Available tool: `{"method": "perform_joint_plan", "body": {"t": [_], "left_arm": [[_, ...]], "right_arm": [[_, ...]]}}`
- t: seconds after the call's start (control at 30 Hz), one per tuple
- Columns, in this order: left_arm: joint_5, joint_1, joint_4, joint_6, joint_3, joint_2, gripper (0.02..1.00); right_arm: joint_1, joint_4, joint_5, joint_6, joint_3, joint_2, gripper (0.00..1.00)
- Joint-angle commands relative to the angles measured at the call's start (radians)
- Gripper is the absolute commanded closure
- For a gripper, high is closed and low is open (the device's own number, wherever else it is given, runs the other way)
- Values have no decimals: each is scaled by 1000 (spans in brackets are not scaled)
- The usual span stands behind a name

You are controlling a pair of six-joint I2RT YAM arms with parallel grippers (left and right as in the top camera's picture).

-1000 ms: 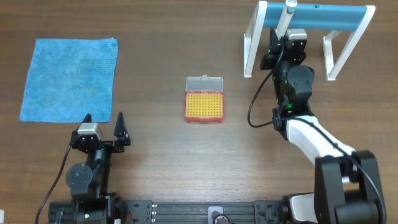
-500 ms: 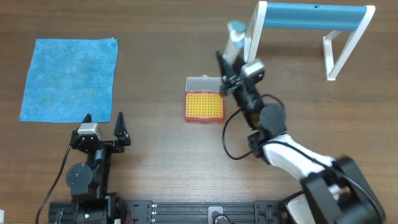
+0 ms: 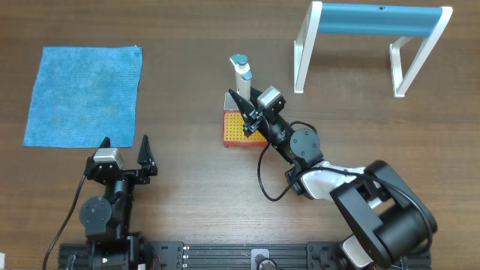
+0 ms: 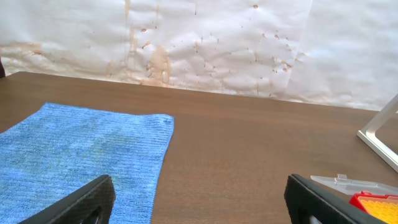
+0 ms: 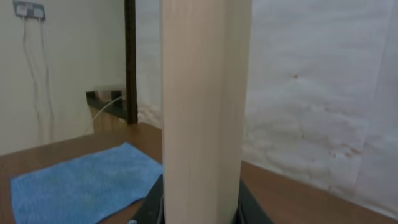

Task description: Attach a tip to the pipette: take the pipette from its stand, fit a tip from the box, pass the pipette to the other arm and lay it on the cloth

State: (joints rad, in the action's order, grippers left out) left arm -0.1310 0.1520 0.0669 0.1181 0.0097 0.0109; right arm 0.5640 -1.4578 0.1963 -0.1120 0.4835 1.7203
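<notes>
white, straight-bodied, blue-topped pipette (image 3: 242, 75)

Right arm extended mid-table, right hand (image 3: 246, 105) clamped on pipette (image 3: 241, 71); left hand (image 3: 124, 141) spread wide.

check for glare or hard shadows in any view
Top view: even light on the table, no glare, no hard shadow under the stand. Left wrist view: wall bright, cloth evenly lit. Right wrist view: pipette evenly lit, no hot spot.
</notes>
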Motion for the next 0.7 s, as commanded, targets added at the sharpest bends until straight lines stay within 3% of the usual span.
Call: {"method": "perform_joint_plan", "body": {"t": [0.03,0.7], "left_arm": [[8,5,4,8,-4,-7,137],[8,5,4,8,-4,-7,137]], "right_arm": [[3,-5,33,-11,-4,81,921],[15,-6,33,-11,-42,124,921]]}}
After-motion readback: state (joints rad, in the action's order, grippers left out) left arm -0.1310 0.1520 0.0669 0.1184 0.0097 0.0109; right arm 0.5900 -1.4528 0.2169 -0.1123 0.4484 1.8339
